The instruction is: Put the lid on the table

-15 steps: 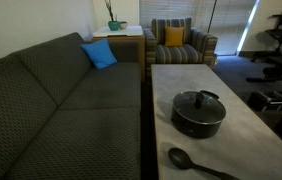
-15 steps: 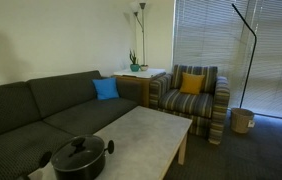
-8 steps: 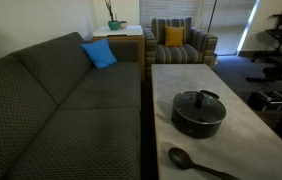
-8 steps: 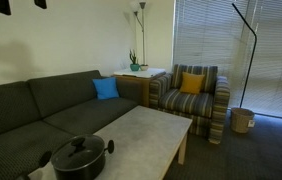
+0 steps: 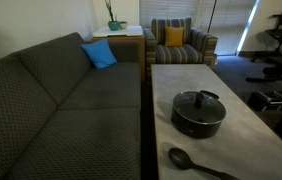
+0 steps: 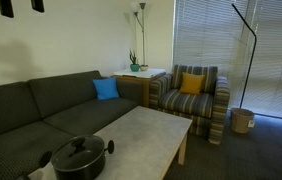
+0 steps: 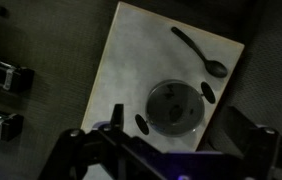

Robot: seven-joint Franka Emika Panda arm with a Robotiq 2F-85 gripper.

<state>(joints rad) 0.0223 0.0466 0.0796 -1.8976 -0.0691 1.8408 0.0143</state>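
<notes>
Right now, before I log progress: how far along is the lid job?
Nothing done yet: the lid sits on the black pot. In hand: the gripper hangs open and empty high above it. Left: grasp the lid, lift it, set it on the table.

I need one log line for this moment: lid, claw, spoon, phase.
lid: on pot | claw: open, empty, high above | spoon: on table beside pot | phase: lid not grasped

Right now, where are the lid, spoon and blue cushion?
lid (image 5: 198, 101): in an exterior view, its knob.
spoon (image 5: 179, 156): in an exterior view, its bowl.
blue cushion (image 5: 99, 54): in an exterior view, its middle.
</notes>
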